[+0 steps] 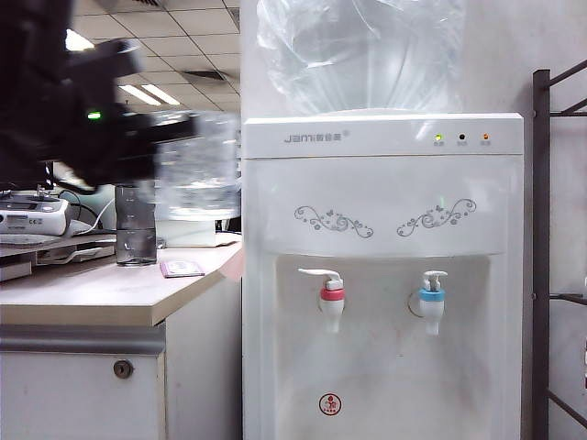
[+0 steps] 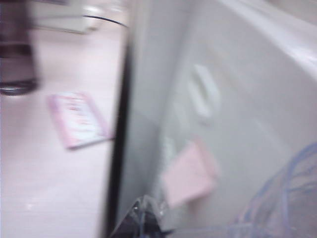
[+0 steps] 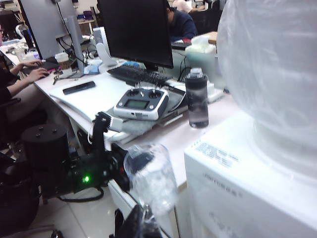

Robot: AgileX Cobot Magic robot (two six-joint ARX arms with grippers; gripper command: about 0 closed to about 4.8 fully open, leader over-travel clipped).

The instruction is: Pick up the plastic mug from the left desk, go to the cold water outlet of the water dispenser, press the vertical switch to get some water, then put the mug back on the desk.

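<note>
The plastic mug (image 1: 197,165) hangs in the air, blurred, above the right end of the left surface (image 1: 101,291) and just beside the top left corner of the water dispenser (image 1: 381,275); from the right wrist view the mug (image 3: 151,178) shows as a clear, dimpled cup carried at the end of a black arm. The left tool (image 1: 138,151) is clamped tight, with the mug held at its tip; in its own wrist view only a curved clear edge of the mug (image 2: 282,198) shows against the dispenser's white side. On the surface under the mug lie a small pink card (image 1: 181,268) and, further back, a dark-lidded bottle (image 1: 136,225). The cold water outlet (image 1: 431,301) with its blue collar sits low on the dispenser front, well apart from the mug, beside the red-collared tap (image 1: 330,298). Of the right tool (image 3: 141,223) only a dark tip shows, and its jaws are shut on nothing
</note>
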